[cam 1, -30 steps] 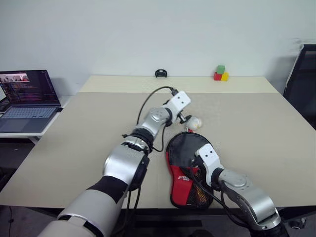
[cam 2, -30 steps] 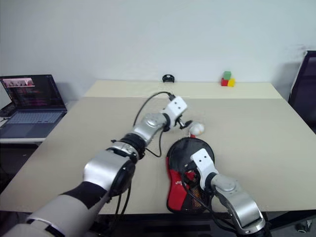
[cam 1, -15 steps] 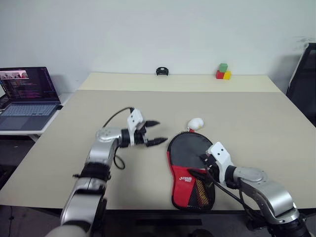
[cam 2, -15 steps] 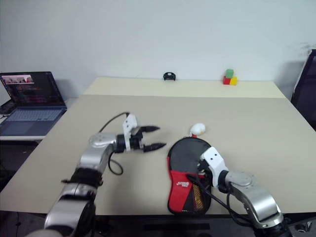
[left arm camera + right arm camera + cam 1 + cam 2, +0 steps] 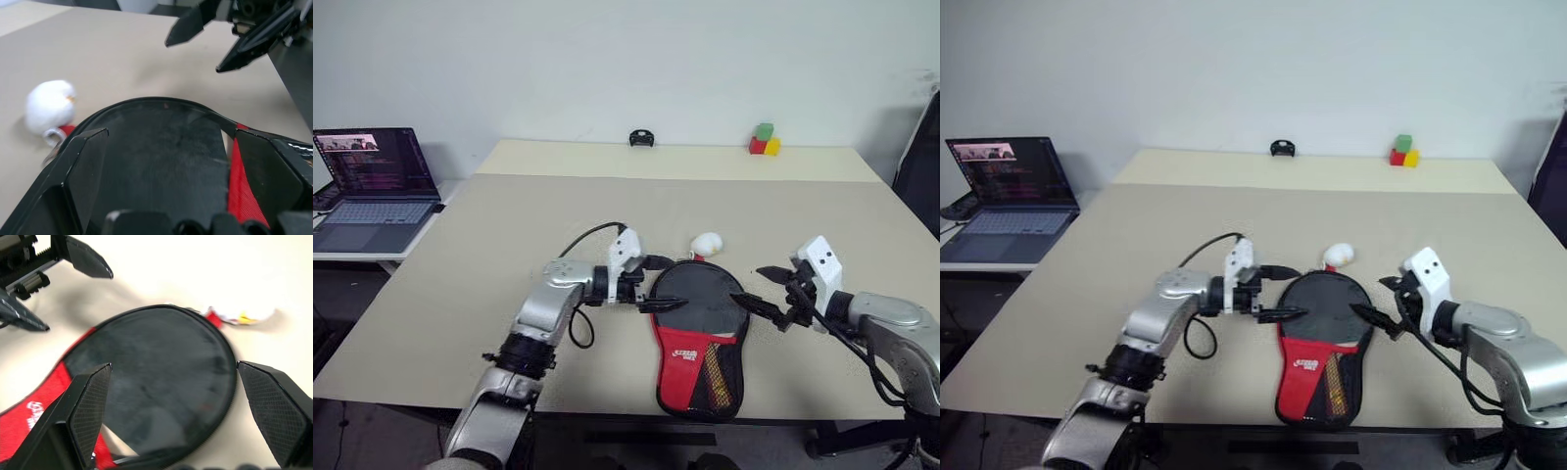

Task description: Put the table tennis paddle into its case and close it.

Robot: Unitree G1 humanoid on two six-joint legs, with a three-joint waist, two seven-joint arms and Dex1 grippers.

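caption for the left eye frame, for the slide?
Both open grippers, left gripper and right gripper, flank the closed case on the table.

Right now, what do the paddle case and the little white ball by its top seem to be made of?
The case looks like soft matte fabric: its round black part shows a woven sheen, its red part carries a mesh pocket and a white logo, and a raised edge, probably a zipper, runs round it. The white ball looks fluffy, likely plush or yarn, judging by its fuzzy outline; it seems attached near the case's top.
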